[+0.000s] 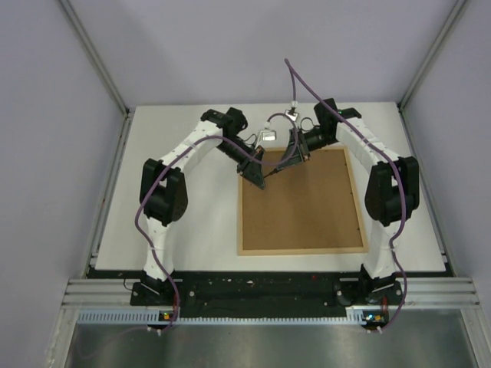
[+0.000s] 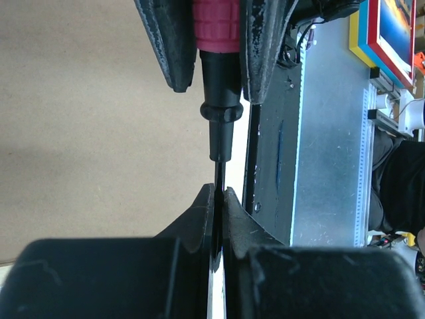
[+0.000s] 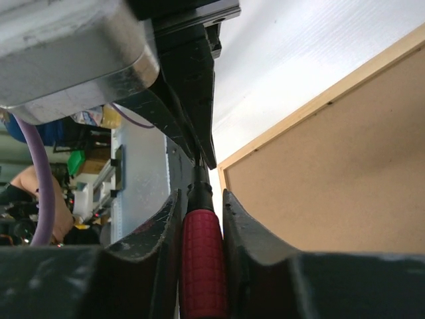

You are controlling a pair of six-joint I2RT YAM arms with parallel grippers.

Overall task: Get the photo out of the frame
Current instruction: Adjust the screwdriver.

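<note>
**A:** Where is the frame?

**B:** The frame (image 1: pixel 301 251) lies flat on the white surface (image 1: pixel 207 230), right of the middle. Its brown backing board (image 1: pixel 303 203) faces up, and the pale wood rim runs all round the board

**A:** And the photo?

**B:** It is hidden. I see only the back of the frame

**A:** What are your fingers doing?

**B:** Both my arms meet over the frame's far left corner. My right fingers (image 3: pixel 249 226) are pinching the red handle of a tool (image 3: pixel 201 266). My left fingers (image 2: pixel 242 226) are pressed onto its thin dark blade, one on each side

**A:** Does the tip touch the frame?

**B:** No, my hands hold the tool in the air above it. The tool lies in line between my two wrists, with its handle toward the right arm
</note>
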